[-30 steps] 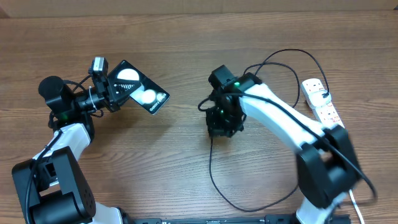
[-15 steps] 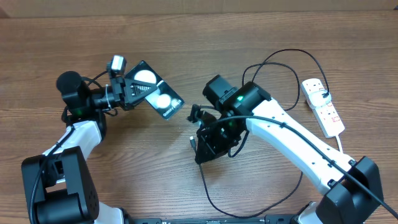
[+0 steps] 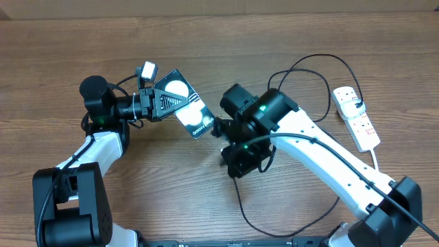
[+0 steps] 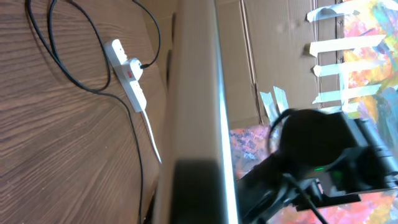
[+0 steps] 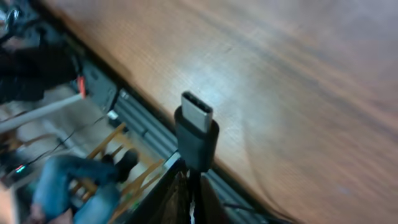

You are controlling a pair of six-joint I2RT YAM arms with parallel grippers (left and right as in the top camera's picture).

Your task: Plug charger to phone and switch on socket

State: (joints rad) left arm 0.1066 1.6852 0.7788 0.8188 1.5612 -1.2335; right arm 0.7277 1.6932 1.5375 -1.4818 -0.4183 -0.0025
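Note:
My left gripper (image 3: 161, 103) is shut on the phone (image 3: 186, 108), a black glossy slab with two white reflections, and holds it tilted above the table. In the left wrist view the phone (image 4: 196, 106) shows edge-on. My right gripper (image 3: 234, 165) is shut on the charger cable just behind its connector tip (image 5: 196, 134), a little right of the phone and not touching it. The thin black charger cable (image 3: 322, 58) loops back to a plug (image 3: 358, 104) in the socket, a white power strip (image 3: 357, 120) at the right, also seen in the left wrist view (image 4: 127, 74).
The charger cable also trails in a loop toward the table's front edge (image 3: 274, 230). The power strip's thick white cord (image 3: 376, 159) runs to the front right. The wooden table (image 3: 206, 41) lies under both arms.
My left gripper has carried the phone to the right, toward the middle. My right arm has swung and turned with the connector, which is now closer to the phone.

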